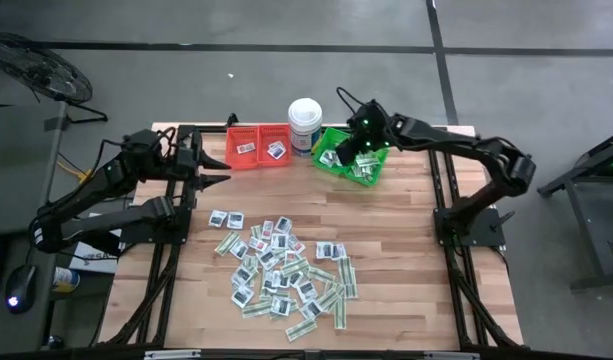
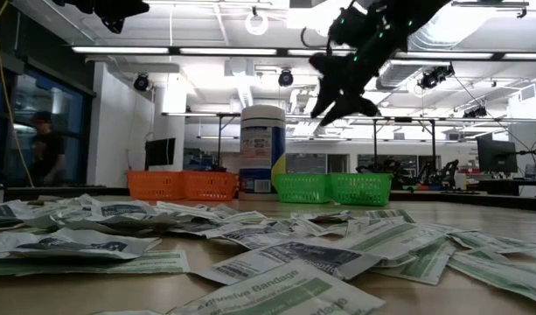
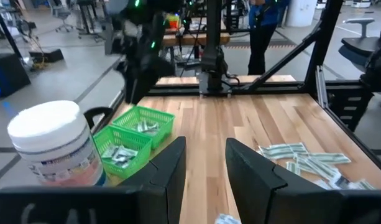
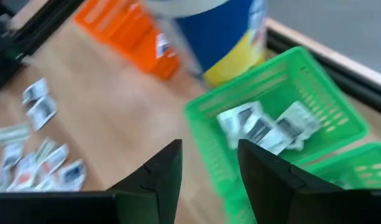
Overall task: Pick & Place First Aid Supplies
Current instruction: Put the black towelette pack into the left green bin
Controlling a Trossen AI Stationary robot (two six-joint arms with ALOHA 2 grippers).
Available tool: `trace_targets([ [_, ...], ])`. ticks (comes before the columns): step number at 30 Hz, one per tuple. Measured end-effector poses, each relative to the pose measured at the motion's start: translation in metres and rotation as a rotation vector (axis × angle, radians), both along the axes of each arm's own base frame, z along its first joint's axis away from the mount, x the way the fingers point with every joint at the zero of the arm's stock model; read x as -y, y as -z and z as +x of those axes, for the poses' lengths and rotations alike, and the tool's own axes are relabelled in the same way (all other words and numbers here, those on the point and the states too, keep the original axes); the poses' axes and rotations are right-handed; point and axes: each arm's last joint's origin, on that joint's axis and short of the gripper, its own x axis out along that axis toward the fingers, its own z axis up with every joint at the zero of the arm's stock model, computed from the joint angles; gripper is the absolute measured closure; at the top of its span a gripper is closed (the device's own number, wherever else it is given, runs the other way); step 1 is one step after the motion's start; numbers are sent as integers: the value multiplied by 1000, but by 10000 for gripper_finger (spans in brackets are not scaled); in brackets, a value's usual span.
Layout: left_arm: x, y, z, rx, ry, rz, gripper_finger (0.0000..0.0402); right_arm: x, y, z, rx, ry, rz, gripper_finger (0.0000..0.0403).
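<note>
- The wooden tabletop point(image 1: 406, 230) carries everything; one sheet of it shows in the high view.
- Two dark arms reach over it: the left arm waits beside the red bin, the right arm hangs above the green bin.
- One white tub point(image 1: 305, 124) stands at the far edge, between the two bins.
- One red bin point(image 1: 258, 146), split into two compartments, lies just left of the tub and holds two square packets.
- One green bin point(image 1: 351, 158), also of two compartments, lies just right of the tub with several packets inside.
- The first aid supplies point(image 1: 283, 268) lie mostly in one loose heap of dozens, well in front of the tub towards the near edge; I cannot count them exactly.
- The right end effector point(image 4: 207, 169) hovers over the green bin with its fingers parted and nothing between them.
- The left end effector point(image 3: 204, 167) sits left of the tub, fingers parted, empty.
- Only the right wrist view shows the packets in the green bin close up; the low view shows a person far back in the room, left of the tub.
</note>
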Motion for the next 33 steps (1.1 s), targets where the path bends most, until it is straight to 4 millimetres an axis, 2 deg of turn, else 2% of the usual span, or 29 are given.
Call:
trace_targets([
  [5, 1, 1, 0, -10, 31, -11, 292, -30, -13, -3, -10, -45, 22, 253],
  [13, 3, 2, 0, -14, 97, -3, 292, -90, -9, 9, -110, -138, 57, 253],
  [20, 5, 6, -1, -51, 155, -37, 292, -145, -3, 15, -102, 14, 241, 253],
  [27, 7, 11, -3, -88, 205, -32, 292, -201, 38, 8, -36, 164, 398, 253],
  [33, 9, 13, -3, -97, 259, -20, 292, -229, 73, -3, 123, 234, 491, 253],
])
